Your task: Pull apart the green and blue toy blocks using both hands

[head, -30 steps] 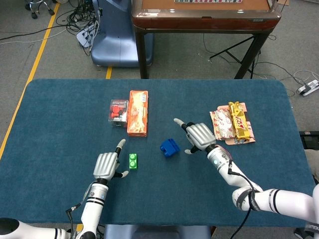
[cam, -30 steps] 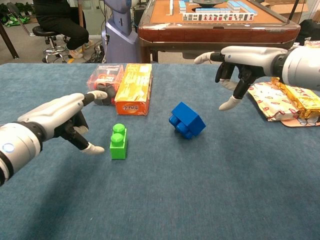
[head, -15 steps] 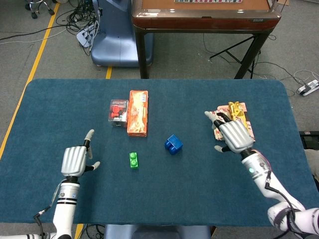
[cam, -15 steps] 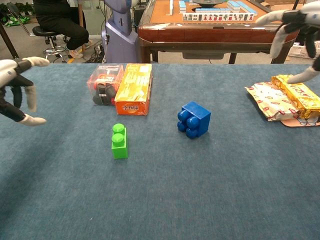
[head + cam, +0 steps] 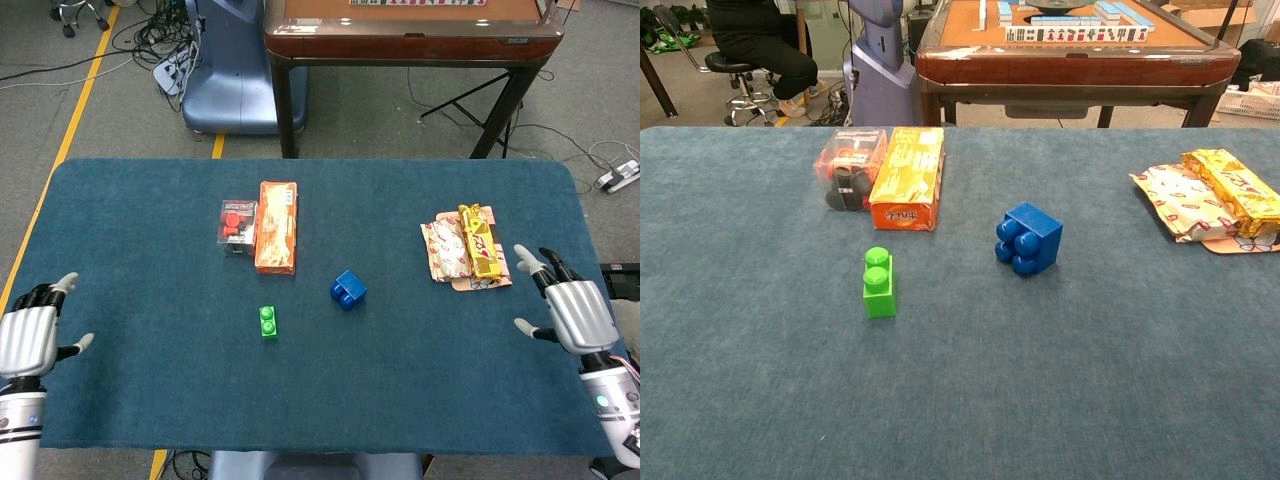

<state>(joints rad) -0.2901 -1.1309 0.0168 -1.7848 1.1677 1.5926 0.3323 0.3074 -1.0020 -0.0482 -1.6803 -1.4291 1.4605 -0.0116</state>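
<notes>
The left robot hand (image 5: pixel 25 340) hangs at the surface's (image 5: pixel 150 220) left edge, fingers spread, holding nothing. The green block (image 5: pixel 268 322) lies near the middle, studs up. The blue block (image 5: pixel 347 289) sits apart to its right, on its side. The right robot hand (image 5: pixel 578 315) is spread and empty at the right edge.

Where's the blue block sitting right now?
In the head view the blue block lies near the table's middle, apart from the green block to its left and the orange box behind.
</notes>
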